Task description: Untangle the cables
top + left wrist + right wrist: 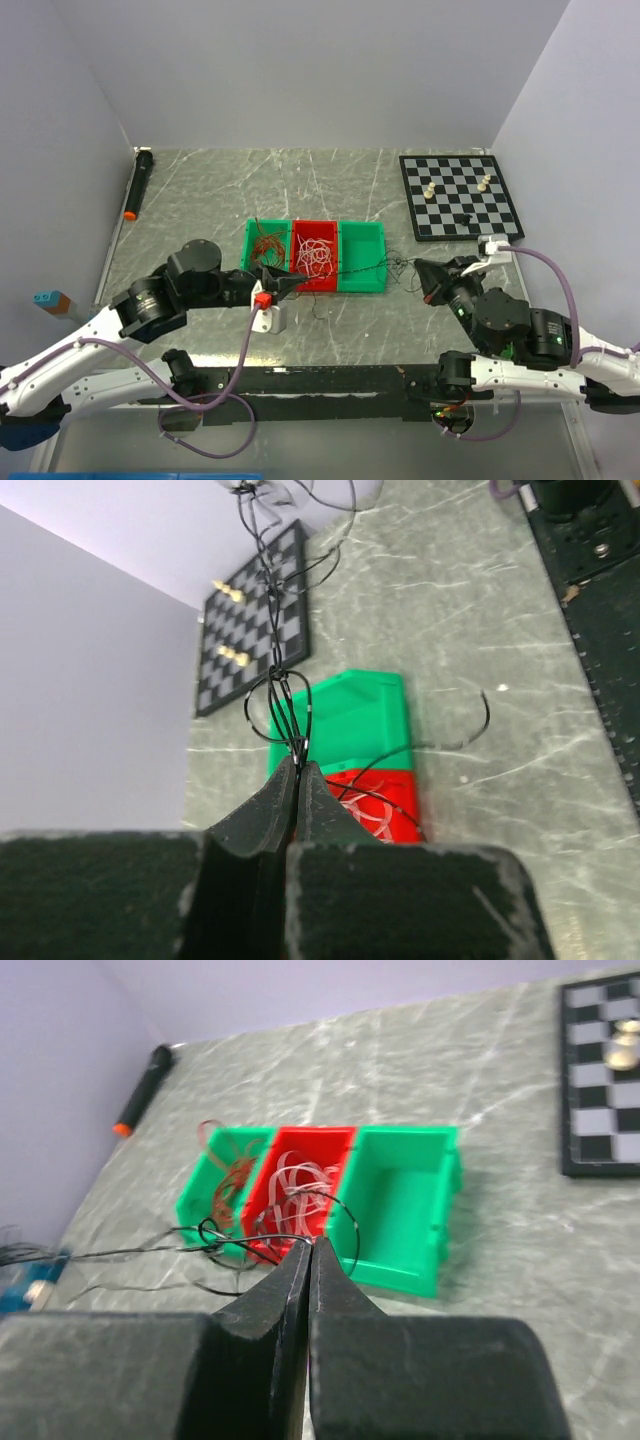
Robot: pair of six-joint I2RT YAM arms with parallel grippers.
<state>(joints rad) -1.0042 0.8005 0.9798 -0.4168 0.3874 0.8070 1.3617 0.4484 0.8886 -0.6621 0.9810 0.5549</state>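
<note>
Black cables point(398, 266) are stretched between my two grippers, across the front of three bins. My left gripper point(300, 280) is shut on one end of the black cables point(262, 570); its tips point(298, 765) pinch them above the red bin. My right gripper point(420, 268) is shut on the other end, with its tips point(312, 1245) closed on the strands point(215, 1235), which are looped and knotted. Brown cables point(268, 243) lie in the left green bin point(248, 250). White cables point(317, 253) lie in the red bin point(315, 222).
The right green bin point(362, 255) holds no cables. A chessboard point(460, 195) with a few pieces lies at the back right. A black marker with an orange tip point(137, 185) lies at the far left edge. The white and red mount of my left gripper sits in front of the bins.
</note>
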